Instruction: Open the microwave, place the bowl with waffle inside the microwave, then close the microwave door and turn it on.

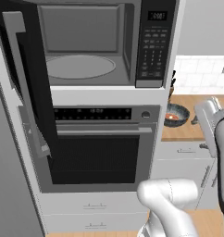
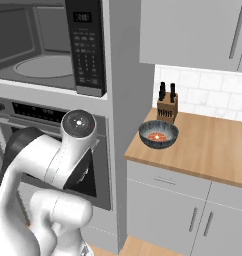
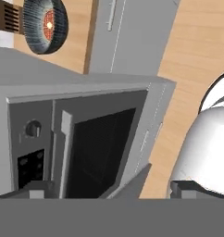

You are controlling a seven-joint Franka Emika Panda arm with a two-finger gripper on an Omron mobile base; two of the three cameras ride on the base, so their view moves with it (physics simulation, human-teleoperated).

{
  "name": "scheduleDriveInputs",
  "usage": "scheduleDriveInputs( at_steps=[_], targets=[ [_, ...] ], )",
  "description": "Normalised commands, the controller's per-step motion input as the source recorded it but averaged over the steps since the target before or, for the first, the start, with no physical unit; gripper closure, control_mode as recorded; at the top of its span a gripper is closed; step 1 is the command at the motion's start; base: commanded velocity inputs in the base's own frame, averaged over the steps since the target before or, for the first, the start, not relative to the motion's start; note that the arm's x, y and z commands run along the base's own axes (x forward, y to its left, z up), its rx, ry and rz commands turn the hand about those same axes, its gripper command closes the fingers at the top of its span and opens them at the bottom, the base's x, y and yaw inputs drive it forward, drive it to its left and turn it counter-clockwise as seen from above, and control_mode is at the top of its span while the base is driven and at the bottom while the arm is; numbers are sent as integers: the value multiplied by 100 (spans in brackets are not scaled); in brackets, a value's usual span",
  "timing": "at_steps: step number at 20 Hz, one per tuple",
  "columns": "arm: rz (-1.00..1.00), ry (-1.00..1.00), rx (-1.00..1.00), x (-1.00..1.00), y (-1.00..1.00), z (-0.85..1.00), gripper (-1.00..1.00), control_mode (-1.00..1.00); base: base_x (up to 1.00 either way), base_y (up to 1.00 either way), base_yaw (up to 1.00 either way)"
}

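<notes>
The microwave (image 1: 86, 46) stands open, its grey cavity and glass turntable (image 1: 79, 67) bare. The microwave door (image 1: 21, 74) is swung out to the left, with its silver bar handle facing me. On the wooden counter to the right sits the bowl (image 1: 176, 115) (image 2: 158, 134) (image 3: 46, 25), and the orange waffle (image 2: 157, 136) (image 3: 49, 23) lies inside it. My gripper (image 3: 111, 190) is open and holds nothing. It hangs in front of the wall oven, well apart from the bowl, and the hand view is rolled sideways.
The wall oven (image 1: 95, 148) with its horizontal handle sits under the microwave. A knife block (image 2: 167, 105) stands behind the bowl on the counter (image 2: 213, 145). Grey cabinets and drawers (image 2: 168, 200) run below. My white arm (image 2: 68, 150) crosses the oven front.
</notes>
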Motion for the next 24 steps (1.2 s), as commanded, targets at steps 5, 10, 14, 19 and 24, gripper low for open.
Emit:
scheduleDriveInputs(
  at_steps=[5, 10, 14, 19, 24],
  targets=[
    [-8, 13, -3, 1, -98, -41, -100, -100, 0, 0, 0],
    [-1, 3, 0, 17, -95, -5, -100, -100, 0, 0, 0],
    [0, 0, 0, 43, -77, 0, -100, -100, 0, 0, 0],
    [0, 0, 0, 64, -49, 0, -100, -100, 0, 0, 0],
    [5, 0, -1, 81, -13, -7, -100, -100, 0, 0, 0]
  ],
)
